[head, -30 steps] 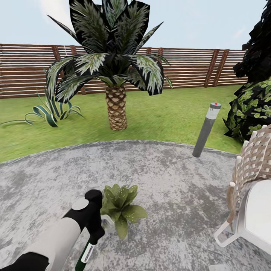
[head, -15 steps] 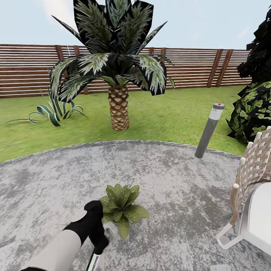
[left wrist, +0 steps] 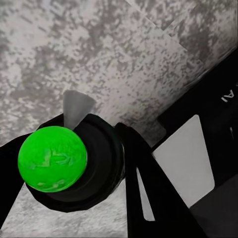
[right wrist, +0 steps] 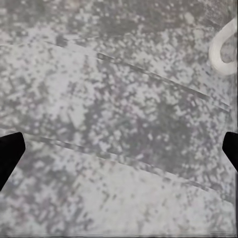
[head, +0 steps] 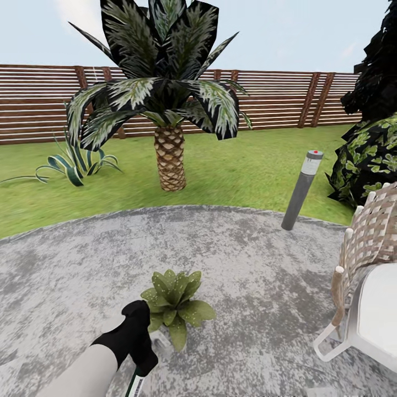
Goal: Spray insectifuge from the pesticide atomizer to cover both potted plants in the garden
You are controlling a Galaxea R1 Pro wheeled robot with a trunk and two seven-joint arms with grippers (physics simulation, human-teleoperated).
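My left gripper [head: 142, 361] has its fingers clamped on the pesticide atomizer [head: 132, 384], bottom left; light, slick plastic, so I'd grip mid-body. Right fingers [right wrist: 7, 151] spread wide.

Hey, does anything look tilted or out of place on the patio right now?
The grey bollard lamp at the patio's far edge looks tilted in my wide view but stands upright. The potted plant shows pale specks on its leaves. Nothing else stands out.

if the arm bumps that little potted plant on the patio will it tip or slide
The potted plant looks low and wide, so it would probably slide rather than tip. Its broad leaves likely bend on contact. The stone patio looks rough, so sliding may be short. The left tool is close beside it.
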